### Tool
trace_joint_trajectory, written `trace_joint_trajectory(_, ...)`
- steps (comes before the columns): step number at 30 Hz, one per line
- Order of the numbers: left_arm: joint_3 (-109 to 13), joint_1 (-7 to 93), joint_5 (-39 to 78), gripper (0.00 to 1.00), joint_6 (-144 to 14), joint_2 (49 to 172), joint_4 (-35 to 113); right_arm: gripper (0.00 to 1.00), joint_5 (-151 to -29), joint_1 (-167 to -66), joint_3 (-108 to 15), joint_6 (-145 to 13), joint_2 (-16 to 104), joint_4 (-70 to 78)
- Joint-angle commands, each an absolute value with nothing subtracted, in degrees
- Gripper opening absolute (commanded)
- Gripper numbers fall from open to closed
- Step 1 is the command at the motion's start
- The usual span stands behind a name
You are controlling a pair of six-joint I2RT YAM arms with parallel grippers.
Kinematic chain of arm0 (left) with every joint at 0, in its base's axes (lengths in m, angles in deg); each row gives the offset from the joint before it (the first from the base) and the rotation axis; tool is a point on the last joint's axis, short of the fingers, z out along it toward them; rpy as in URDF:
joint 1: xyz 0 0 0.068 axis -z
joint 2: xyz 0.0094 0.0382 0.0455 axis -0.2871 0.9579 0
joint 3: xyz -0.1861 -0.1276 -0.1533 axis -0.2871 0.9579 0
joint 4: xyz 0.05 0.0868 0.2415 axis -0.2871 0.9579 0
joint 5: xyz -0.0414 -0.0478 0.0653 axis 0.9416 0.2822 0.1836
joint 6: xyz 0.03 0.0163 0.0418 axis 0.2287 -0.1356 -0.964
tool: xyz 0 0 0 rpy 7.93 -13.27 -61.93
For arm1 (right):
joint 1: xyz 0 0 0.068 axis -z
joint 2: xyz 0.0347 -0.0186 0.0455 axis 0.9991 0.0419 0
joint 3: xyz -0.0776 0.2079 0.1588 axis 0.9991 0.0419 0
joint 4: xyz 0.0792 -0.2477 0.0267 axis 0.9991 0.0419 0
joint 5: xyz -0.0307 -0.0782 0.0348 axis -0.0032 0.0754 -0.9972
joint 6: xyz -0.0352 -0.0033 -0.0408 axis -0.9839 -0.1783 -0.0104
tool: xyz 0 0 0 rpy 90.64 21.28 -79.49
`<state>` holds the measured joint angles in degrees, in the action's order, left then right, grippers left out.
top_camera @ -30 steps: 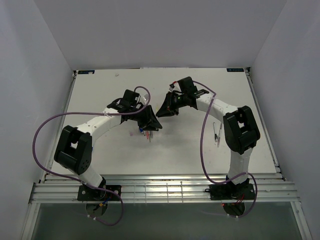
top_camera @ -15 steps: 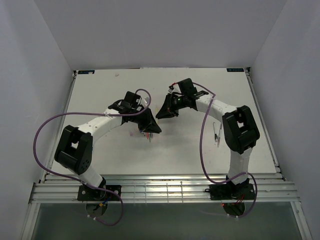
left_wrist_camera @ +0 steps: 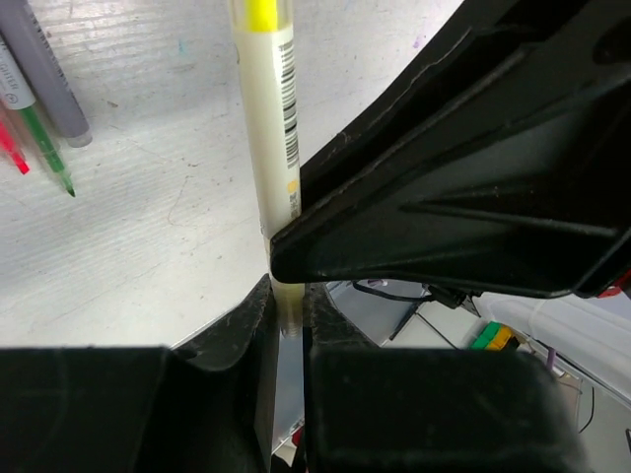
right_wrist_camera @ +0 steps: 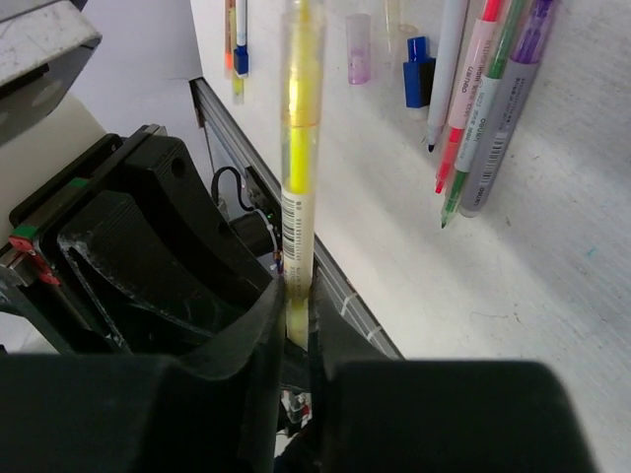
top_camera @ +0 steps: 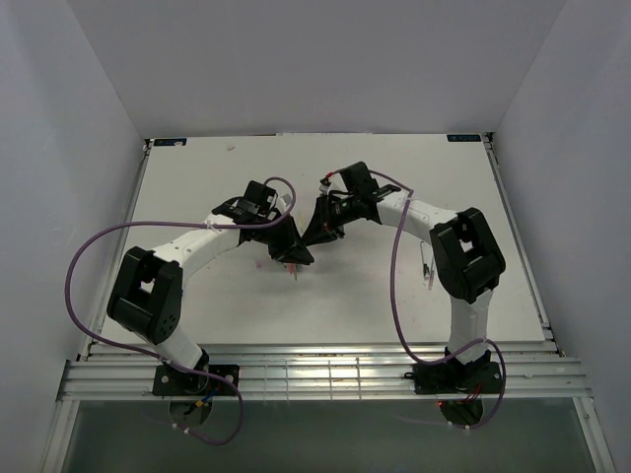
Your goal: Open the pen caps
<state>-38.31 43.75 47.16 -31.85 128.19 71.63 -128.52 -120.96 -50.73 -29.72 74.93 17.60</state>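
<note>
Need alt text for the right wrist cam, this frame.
A yellow pen runs up the middle of the frame, its lower end pinched between the fingers of the right hand, the black left hand gripping it from the left. Behind, on the white table, lie pink, green and grey pens, a blue cap and a clear purple cap.

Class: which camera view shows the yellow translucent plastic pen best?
The right wrist view: the yellow translucent plastic pen runs up most of the frame, its yellow core and barcode clear. The left wrist view shows a shorter stretch with the barcode. In the top external view it can barely be made out.
</note>
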Motion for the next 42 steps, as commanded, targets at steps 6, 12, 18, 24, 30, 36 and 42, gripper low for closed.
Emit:
trace_joint_trajectory(6, -36.88, 43.67, 47.04, 0.00, -33.93, 125.07, 69.79, 0.08, -131.59, -121.70, -55.08, -27.13, 78.69, 14.26)
trace_joint_trajectory(12, -32.57, 43.75, 47.58, 0.00, -33.84, 121.64, 68.20, 0.08, -128.34, -118.89, -60.18, -24.32, 81.41, 13.82)
trace_joint_trajectory(18, -29.67, 44.19, 47.67, 0.00, -33.23, 118.65, 67.68, 0.08, -127.37, -114.76, -70.55, -21.15, 87.47, 14.52)
trace_joint_trajectory(24, -29.31, 44.19, 46.35, 0.00, -33.57, 117.07, 67.59, 0.08, -125.79, -113.09, -79.53, -23.60, 90.74, 20.93)
trace_joint_trajectory(30, -28.79, 44.19, 43.55, 0.00, -33.40, 116.36, 68.55, 0.08, -123.59, -112.47, -77.25, -30.45, 89.16, 26.38)
trace_joint_trajectory(36, -33.18, 42.97, 31.94, 0.00, -36.12, 117.68, 78.56, 0.08, -120.34, -112.91, -71.65, -41.26, 85.83, 36.05)
trace_joint_trajectory(42, -35.20, 39.89, 23.33, 0.00, -36.83, 120.31, 84.28, 0.08, -118.32, -115.98, -62.31, -44.96, 82.22, 35.97)
